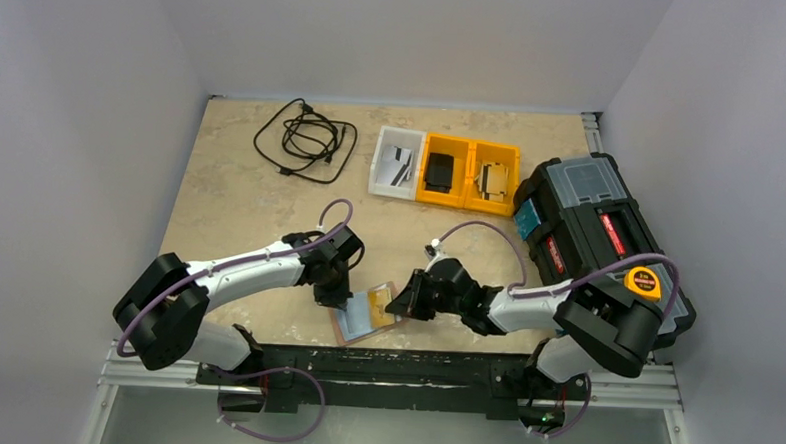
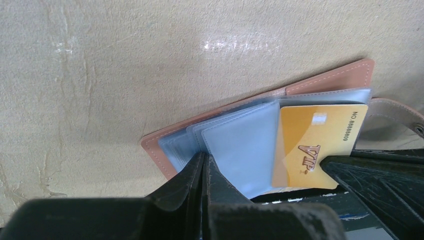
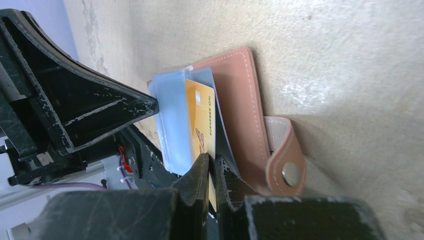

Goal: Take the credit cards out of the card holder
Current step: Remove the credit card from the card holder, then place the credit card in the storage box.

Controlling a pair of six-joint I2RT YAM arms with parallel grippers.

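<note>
now mid-extraction: right gripper (image 3: 211, 162) pinches the gold card (image 3: 200, 110), sleeved in the card holder (image 3: 240, 100) ahead of its fingertips. left gripper (image 2: 204, 160), closed, pins the sleeves (image 2: 240, 145); next likely needs a straight outward pull.

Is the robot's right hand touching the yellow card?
Touching. The right wrist view shows the right hand pinched shut on the yellow card.

Plain white walls (image 1: 407, 32) enclose a beige, marbled table (image 1: 230, 195) under soft, seemingly overhead light.
</note>
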